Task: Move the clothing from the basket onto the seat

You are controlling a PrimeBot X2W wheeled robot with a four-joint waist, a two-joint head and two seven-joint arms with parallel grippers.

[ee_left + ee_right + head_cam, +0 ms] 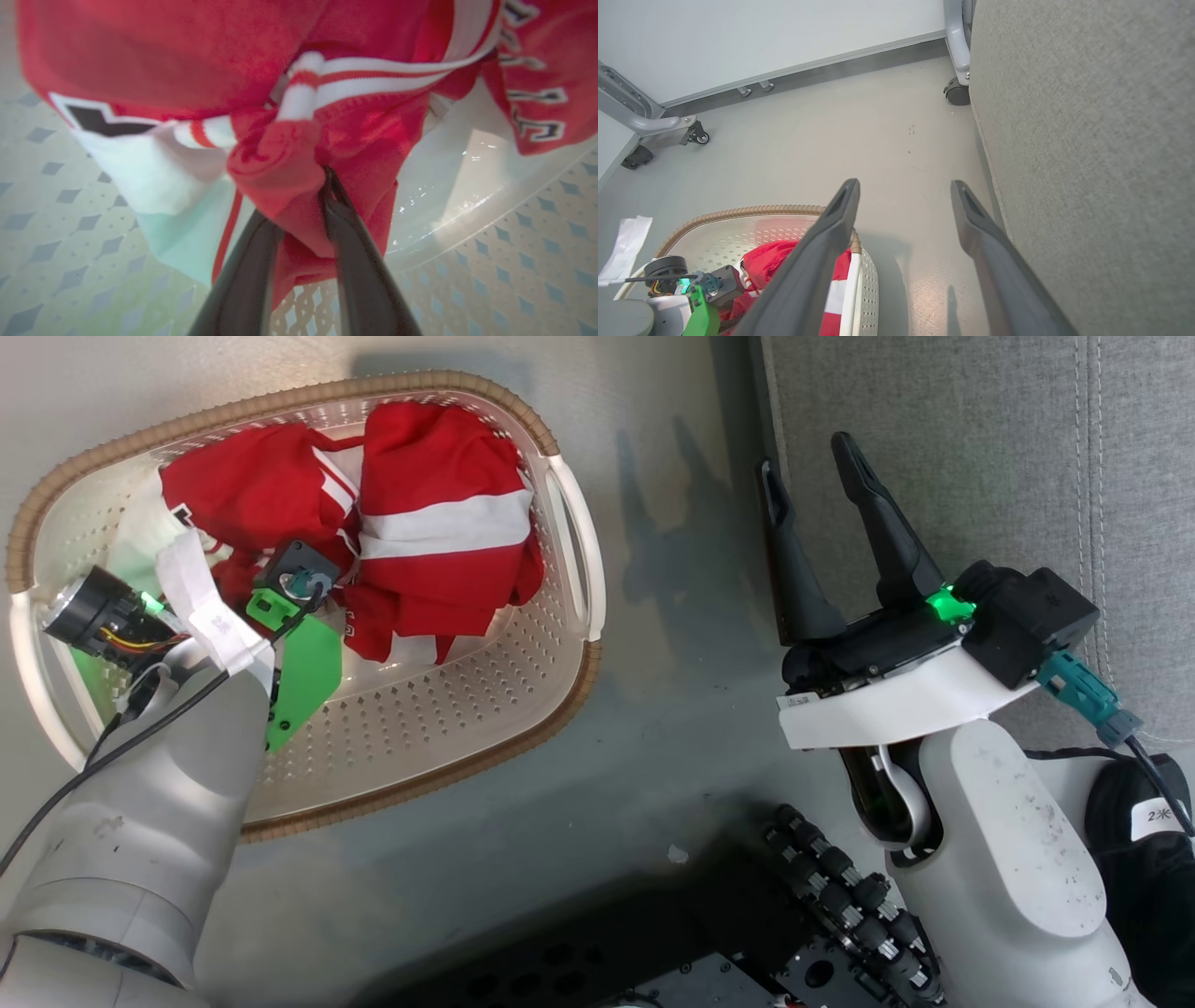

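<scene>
Jaws of the left gripper seemingly pinch the clothing in the basket; those of the right gripper gape beside the seat.

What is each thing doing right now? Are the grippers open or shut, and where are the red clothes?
Left gripper, shut on a fold of clothing, inside the basket.
Right gripper, open, empty, over the floor by the seat.
Clothing, crumpled in the basket.
Basket, upright on the floor.
Seat, no clothing on the part in view.
</scene>
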